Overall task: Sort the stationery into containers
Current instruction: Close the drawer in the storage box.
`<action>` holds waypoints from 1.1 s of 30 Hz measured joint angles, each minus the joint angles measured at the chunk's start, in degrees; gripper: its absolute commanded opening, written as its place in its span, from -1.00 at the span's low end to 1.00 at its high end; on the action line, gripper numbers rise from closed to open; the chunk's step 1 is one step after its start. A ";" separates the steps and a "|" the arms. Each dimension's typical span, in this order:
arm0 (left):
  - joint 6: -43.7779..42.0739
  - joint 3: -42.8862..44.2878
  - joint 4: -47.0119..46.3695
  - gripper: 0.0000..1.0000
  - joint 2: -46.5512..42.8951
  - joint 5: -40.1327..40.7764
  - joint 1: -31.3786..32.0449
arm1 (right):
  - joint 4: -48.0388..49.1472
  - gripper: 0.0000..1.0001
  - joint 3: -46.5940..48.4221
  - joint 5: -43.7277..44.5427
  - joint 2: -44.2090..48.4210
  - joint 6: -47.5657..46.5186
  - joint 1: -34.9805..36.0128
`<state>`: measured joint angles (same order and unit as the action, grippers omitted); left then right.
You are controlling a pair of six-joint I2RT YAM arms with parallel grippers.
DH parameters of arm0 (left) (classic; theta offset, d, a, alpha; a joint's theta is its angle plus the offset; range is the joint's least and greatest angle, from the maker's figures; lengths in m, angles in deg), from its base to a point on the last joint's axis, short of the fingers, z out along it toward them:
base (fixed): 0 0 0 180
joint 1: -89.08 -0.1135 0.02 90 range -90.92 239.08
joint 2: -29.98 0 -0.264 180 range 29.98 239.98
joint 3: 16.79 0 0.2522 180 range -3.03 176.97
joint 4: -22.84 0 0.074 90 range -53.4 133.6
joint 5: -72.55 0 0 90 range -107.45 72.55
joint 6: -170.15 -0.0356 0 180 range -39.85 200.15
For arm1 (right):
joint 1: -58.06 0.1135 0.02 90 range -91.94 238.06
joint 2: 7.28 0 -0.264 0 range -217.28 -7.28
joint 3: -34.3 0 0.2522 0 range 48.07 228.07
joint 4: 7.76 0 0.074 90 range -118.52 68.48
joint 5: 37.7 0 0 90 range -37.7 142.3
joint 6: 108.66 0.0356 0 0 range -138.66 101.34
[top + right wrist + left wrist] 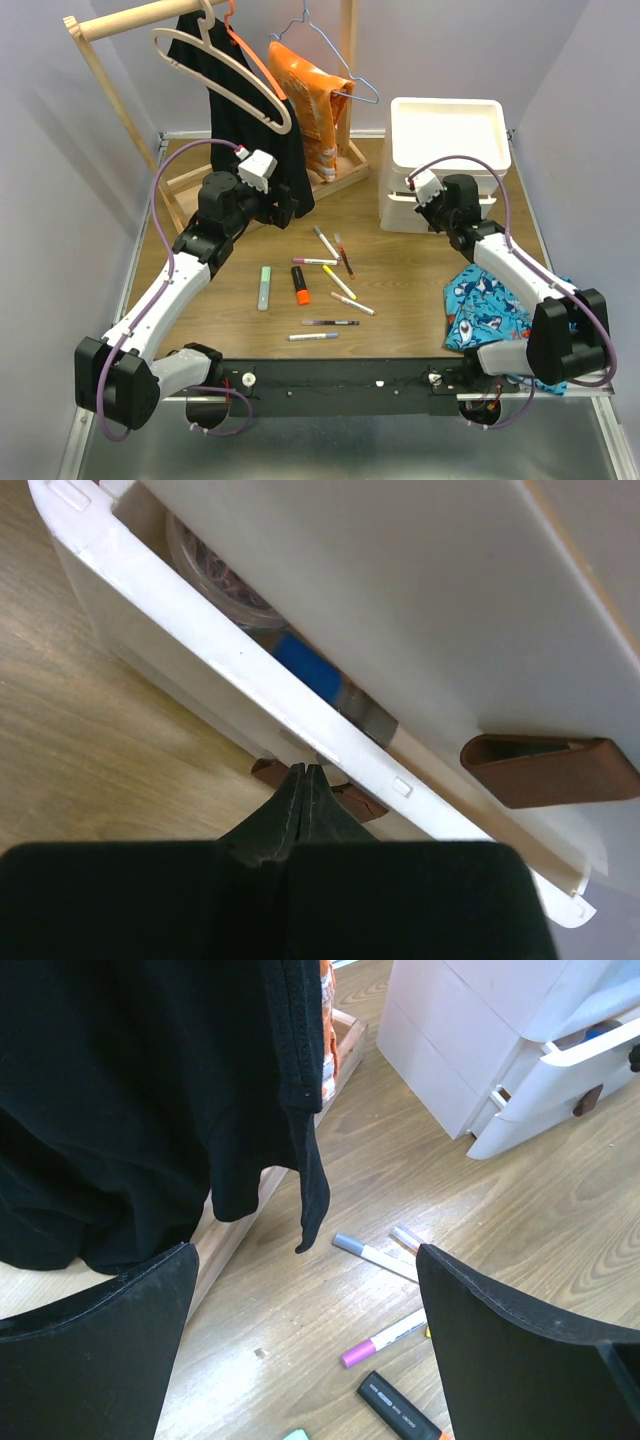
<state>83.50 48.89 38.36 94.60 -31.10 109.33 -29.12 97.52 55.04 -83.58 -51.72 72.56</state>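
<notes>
Soft, even light falls from overhead, and shadows are faint. In the left wrist view a pale sheen lies across the desk (420,1160) boards, while the black garment (130,1090) swallows nearly all detail. Close up, the right claw (303,770) is a dark, soft-edged mass against the bright white drawer front (200,650).

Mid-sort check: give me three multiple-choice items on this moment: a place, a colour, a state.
1. The shark-print cloth lies: A far left; B near right; C centre.
2. The black-capped highlighter beside the pale green highlighter is: A orange; B pink; C blue.
3. The drawer at the right end effector is: A shut; B partly open; C removed.
Answers: B, the top view shows it near right; A, its body is orange; B, a gap shows a blue piece inside.
</notes>
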 measured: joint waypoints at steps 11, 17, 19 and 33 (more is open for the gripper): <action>0.17 0.00 0.00 0.98 0.22 -0.02 0.00 | 7.15 -0.99 0.00 0.55 -1.57 0.11 0.00; 0.26 0.00 -0.02 0.98 0.22 -0.02 0.00 | 6.75 -0.61 0.46 0.63 -1.27 2.32 -0.02; 0.26 0.00 0.02 0.98 0.22 -0.04 0.00 | 4.13 -0.50 1.81 0.66 -0.76 4.22 -0.09; 1.81 -1.14 -1.64 0.98 0.22 -0.81 0.00 | -18.18 -0.99 -0.07 -11.85 14.29 22.36 -0.37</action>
<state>85.32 47.75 36.72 94.82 -31.91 109.33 -47.30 97.45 43.20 -69.28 -29.36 72.19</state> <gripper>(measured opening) 0.988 0.091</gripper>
